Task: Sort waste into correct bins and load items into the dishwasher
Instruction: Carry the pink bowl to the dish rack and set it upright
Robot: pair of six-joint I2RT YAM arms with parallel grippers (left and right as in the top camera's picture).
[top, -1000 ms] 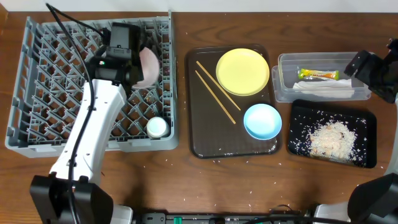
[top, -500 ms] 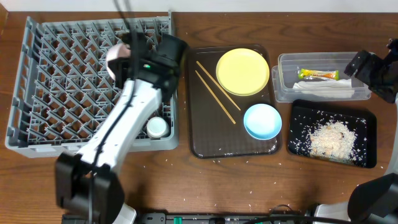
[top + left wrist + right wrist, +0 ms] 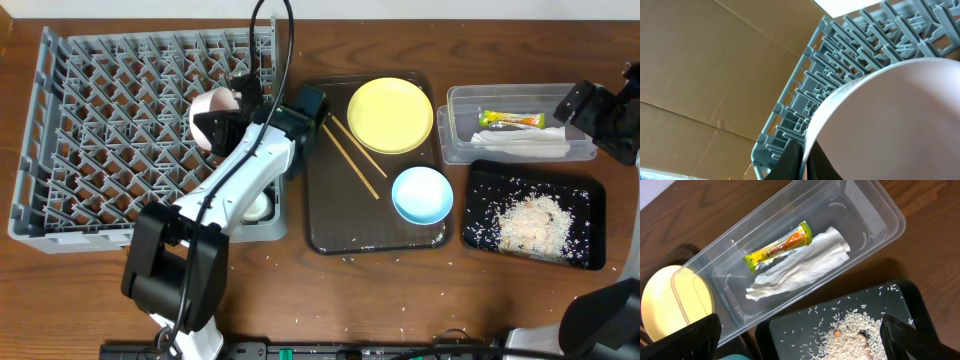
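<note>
My left gripper is shut on the rim of the pale pink bowl and holds it on edge over the right part of the grey dish rack. In the left wrist view the fingers pinch the bowl's rim. A small white cup sits in the rack's front right corner. The yellow plate, light-blue bowl and chopsticks lie on the brown tray. My right gripper is open and empty above the clear tub.
The clear tub holds the printed wrapper and white paper scrap. The black tray in front of it holds a heap of rice. Loose grains lie on the table near the brown tray's front edge.
My left wrist has swung from the bowl's left side to its right side, toward the brown tray. The bowl stays held over the rack. The right arm has not moved.
</note>
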